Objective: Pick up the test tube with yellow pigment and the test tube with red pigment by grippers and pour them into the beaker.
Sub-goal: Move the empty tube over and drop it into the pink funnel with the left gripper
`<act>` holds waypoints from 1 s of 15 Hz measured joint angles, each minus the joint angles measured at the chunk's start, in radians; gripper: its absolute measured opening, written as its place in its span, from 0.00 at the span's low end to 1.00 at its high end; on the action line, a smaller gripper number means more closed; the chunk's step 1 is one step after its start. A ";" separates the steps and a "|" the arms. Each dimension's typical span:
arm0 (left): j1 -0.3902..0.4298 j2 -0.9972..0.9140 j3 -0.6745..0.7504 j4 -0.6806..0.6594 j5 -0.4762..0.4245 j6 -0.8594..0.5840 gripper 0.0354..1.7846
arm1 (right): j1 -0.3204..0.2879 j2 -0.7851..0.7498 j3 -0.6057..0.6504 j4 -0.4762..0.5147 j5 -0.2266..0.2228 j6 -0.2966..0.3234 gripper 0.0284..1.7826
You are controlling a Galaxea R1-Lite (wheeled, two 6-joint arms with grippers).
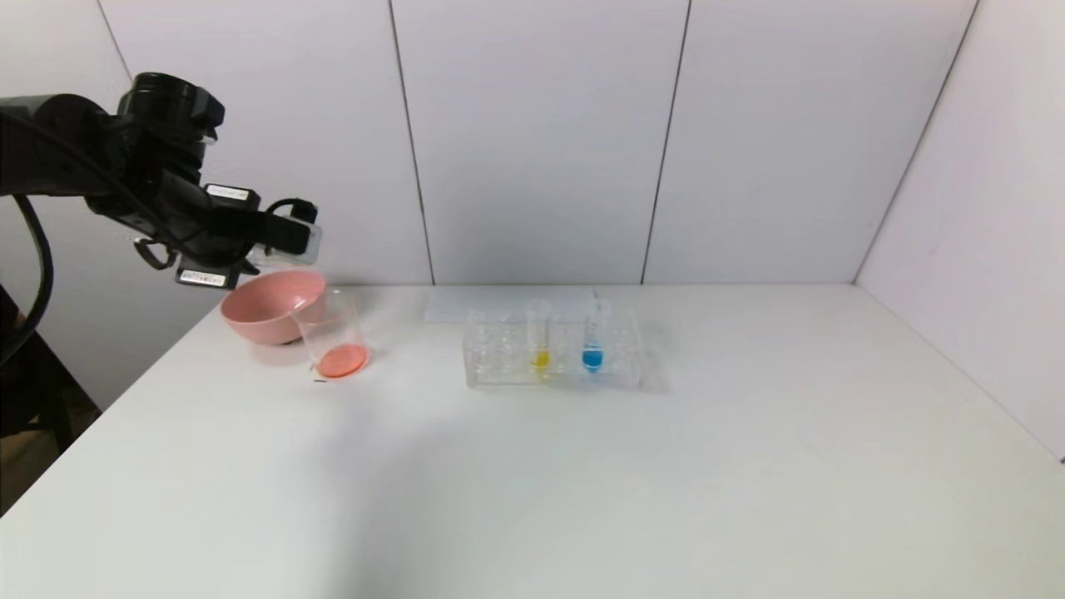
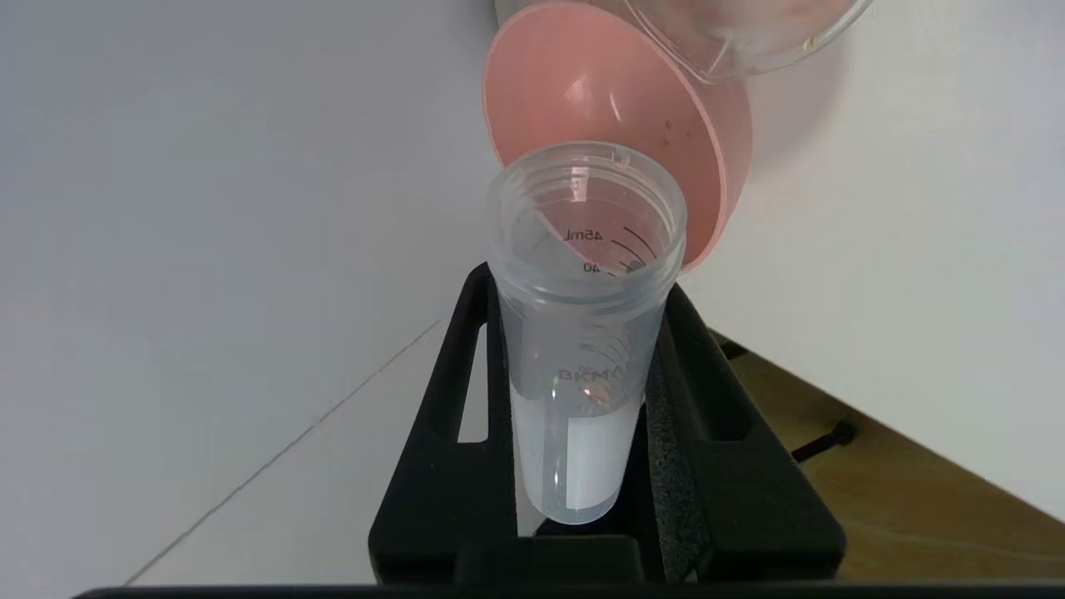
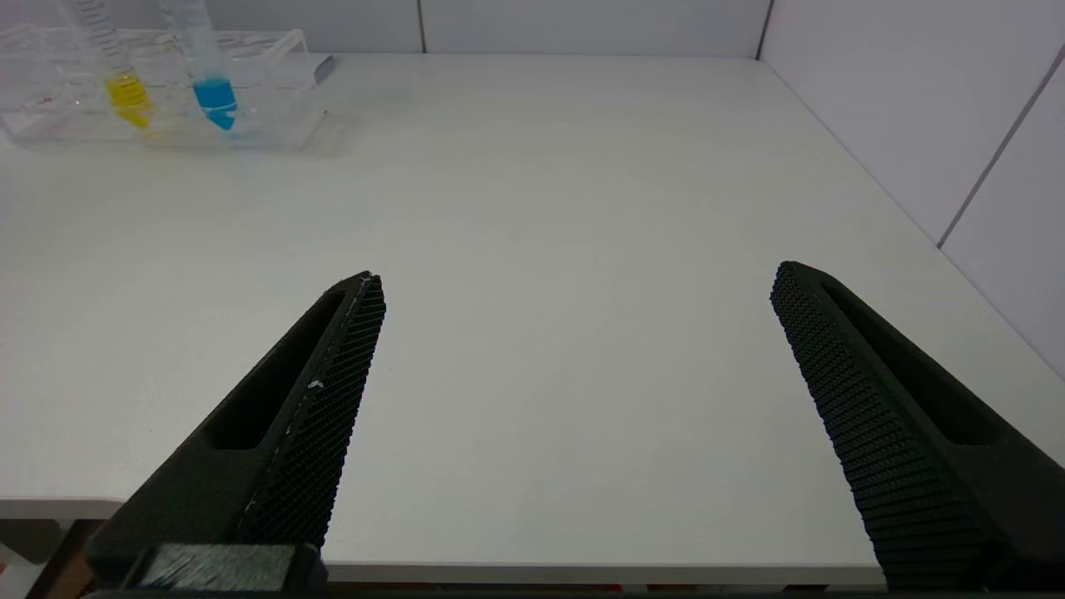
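We see the left gripper clenching an emptied tube above the pink bowl, beside the beaker.

White counter, meeting the panelled wall at its far edge. Lying directly on it: a pink bowl at the far left corner; the beaker, standing just beside the bowl and holding red-orange liquid; a clear tube rack near the middle, carrying the test tube with yellow pigment and a blue-liquid tube; a white sheet lying flat behind the rack.
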State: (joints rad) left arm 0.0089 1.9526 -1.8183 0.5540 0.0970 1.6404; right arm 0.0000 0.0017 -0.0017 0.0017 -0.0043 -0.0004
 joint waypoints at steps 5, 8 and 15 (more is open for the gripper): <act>0.074 -0.040 0.034 -0.011 -0.164 -0.161 0.24 | 0.000 0.000 0.000 0.000 0.000 0.000 0.95; 0.101 -0.048 0.039 -0.012 -0.244 -0.269 0.24 | 0.000 0.000 0.000 0.000 0.000 0.000 0.95; 0.130 -0.053 0.058 -0.065 -0.443 -0.674 0.24 | 0.000 0.000 0.000 0.000 0.000 0.000 0.95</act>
State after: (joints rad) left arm 0.1394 1.8994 -1.7602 0.4891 -0.3462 0.9668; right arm 0.0000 0.0017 -0.0017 0.0017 -0.0043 -0.0009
